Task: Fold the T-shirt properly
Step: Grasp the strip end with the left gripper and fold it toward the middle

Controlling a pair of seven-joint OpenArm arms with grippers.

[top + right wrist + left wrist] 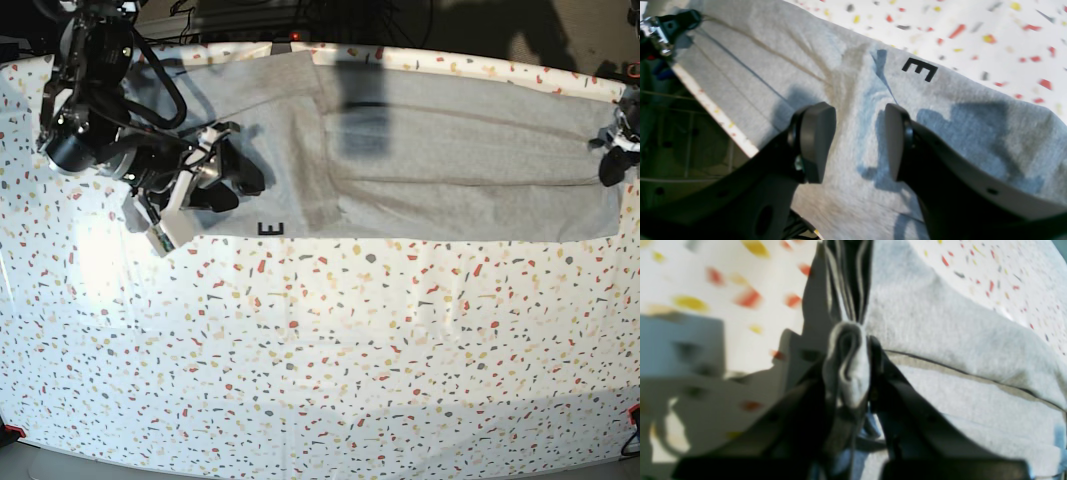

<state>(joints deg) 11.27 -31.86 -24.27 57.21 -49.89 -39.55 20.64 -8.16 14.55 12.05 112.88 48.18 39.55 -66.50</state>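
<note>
The light grey T-shirt (450, 170) lies folded into a long band along the table's far edge. A black letter "E" (270, 228) shows at its front left rim, and also in the right wrist view (919, 69). My left gripper (612, 162) is at the band's right end. In the left wrist view it (848, 353) is shut on a bunched fold of the grey cloth (940, 340). My right gripper (238, 178) is over the band's left part. In the right wrist view it (857, 140) is open and empty, well above the cloth (740, 66).
The white speckled table (320, 350) fills the near side of the base view. The shirt's far side runs close to the table's back edge (713, 113), with floor below. Dark cables and gear (250, 15) stand behind the table.
</note>
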